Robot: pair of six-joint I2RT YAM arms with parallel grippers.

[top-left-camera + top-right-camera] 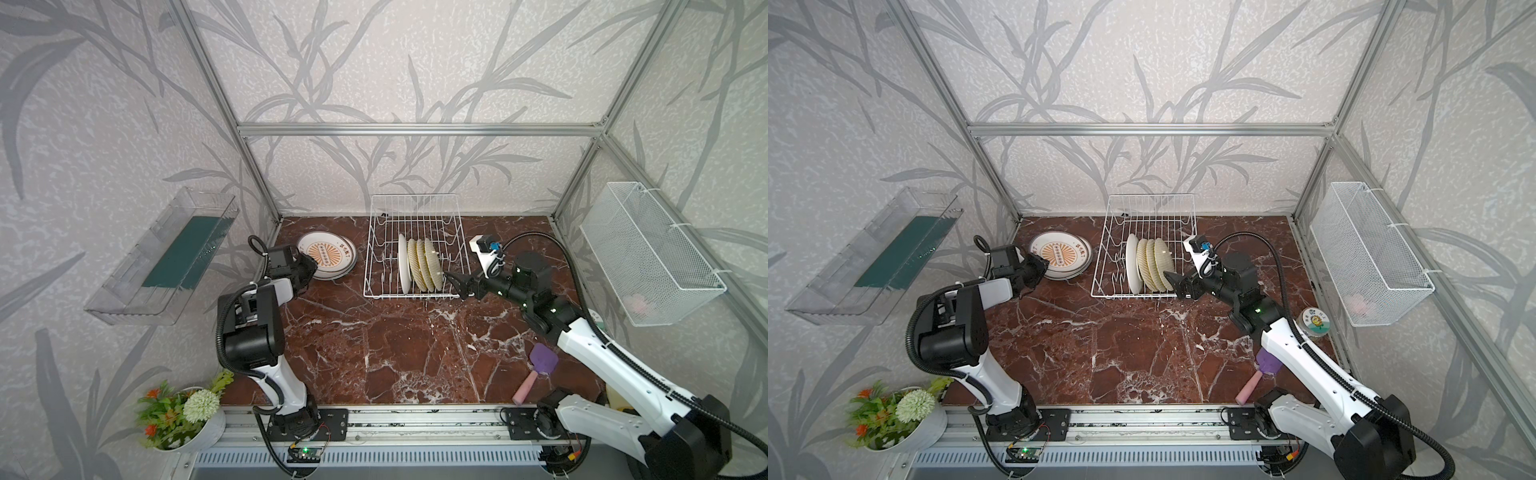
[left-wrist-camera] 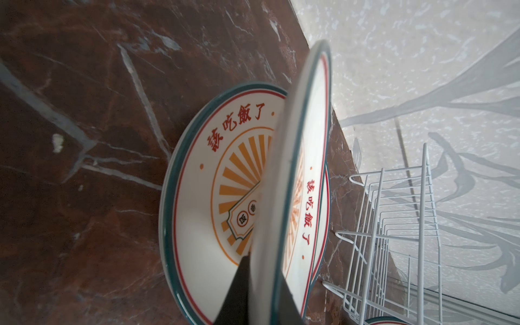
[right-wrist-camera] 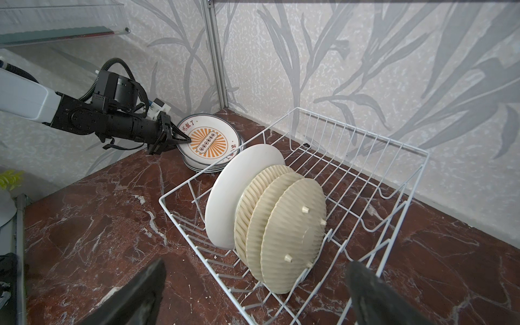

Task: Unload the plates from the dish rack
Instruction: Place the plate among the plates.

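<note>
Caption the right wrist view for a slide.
Open right gripper faces a rack with a white plate and three yellow plates; beyond, left gripper holds a sunburst plate at a stack.

Red characters 該吃飯了 stand on the rim band of the flat plate (image 2: 197, 225) and again on the tilted plate (image 2: 311, 168); circled characters on the flat plate's banner (image 2: 244, 215) are too small to read

Red-brown marble counter (image 1: 395, 345) lies open before the white wire dish rack (image 1: 415, 216); upright round plates (image 1: 422, 266) fill its near half.
</note>
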